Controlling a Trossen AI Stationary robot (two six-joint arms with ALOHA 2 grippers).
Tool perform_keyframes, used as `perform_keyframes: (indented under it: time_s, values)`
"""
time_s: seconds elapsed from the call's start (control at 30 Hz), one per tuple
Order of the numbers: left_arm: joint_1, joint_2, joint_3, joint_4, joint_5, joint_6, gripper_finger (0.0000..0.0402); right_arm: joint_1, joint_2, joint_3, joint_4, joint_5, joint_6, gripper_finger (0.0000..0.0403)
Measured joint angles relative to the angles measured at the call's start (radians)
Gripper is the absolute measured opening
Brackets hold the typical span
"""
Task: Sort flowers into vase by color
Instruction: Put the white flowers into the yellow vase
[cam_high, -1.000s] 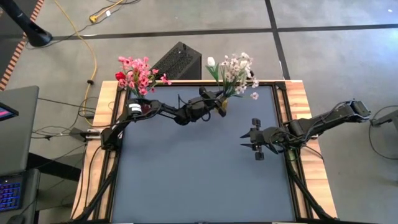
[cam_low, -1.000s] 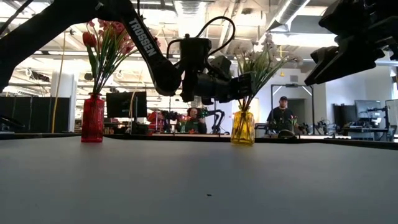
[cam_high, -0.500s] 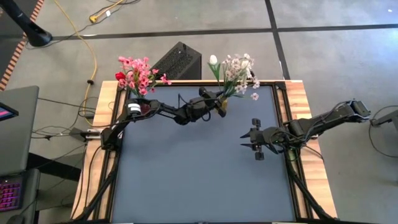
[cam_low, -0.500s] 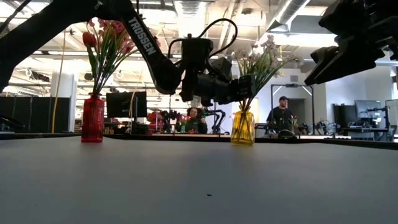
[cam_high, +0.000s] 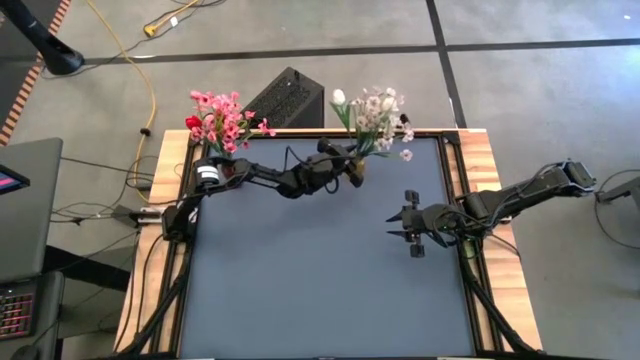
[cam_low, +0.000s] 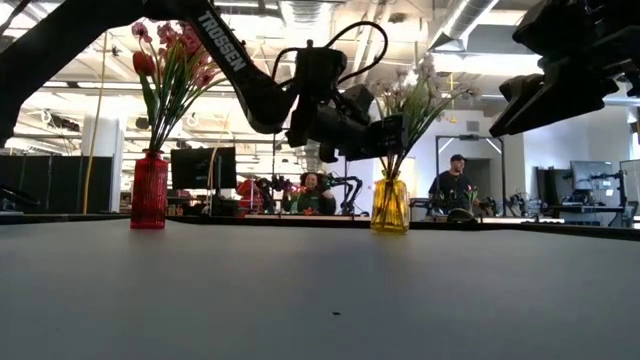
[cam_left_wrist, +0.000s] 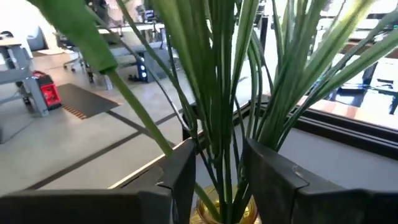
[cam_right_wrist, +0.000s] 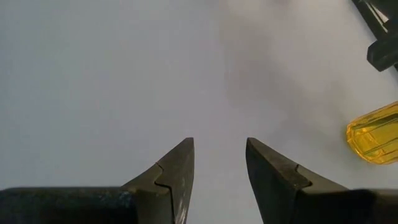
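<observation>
A yellow vase (cam_low: 390, 205) at the table's far edge holds white tulip buds and pale blossom sprays (cam_high: 375, 112). A red vase (cam_low: 149, 190) at the far left holds red and pink flowers (cam_high: 220, 118). My left gripper (cam_left_wrist: 217, 180) is level just above the yellow vase's mouth (cam_left_wrist: 227, 213). It is open, with the bundle of green stems (cam_left_wrist: 224, 112) running up between its two fingers. My right gripper (cam_right_wrist: 219, 168) hangs open over bare table on the right, with nothing between its fingers. My left gripper has one finger on each side of the green stems (cam_left_wrist: 219, 155), just above the yellow vase's mouth, and comes at them level from the table's left. I cannot tell whether the fingers touch the stems. The stems stand upright in the vase.
Grey table surface (cam_high: 320, 270) stretches from both vases to the near edge. A black box (cam_high: 290, 97) stands on the floor behind the table. People sit in the room beyond the far edge (cam_low: 455, 185).
My left gripper has opened a little around the stems above the yellow vase. The flowers stay in the vase.
</observation>
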Motion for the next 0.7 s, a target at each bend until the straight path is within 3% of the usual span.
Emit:
perform_keyframes:
  time_s: [0.47, 0.7]
  values:
    - [-0.044, -0.001, 0.0, -0.011, -0.102, 0.021, 0.0197, 0.0, 0.0, 0.0, 0.0, 0.0, -0.003, 0.017]
    - [-0.047, -0.001, 0.0, -0.02, -0.14, 0.04, 0.0206, 0.0, 0.0, 0.0, 0.001, 0.0, -0.002, 0.017]
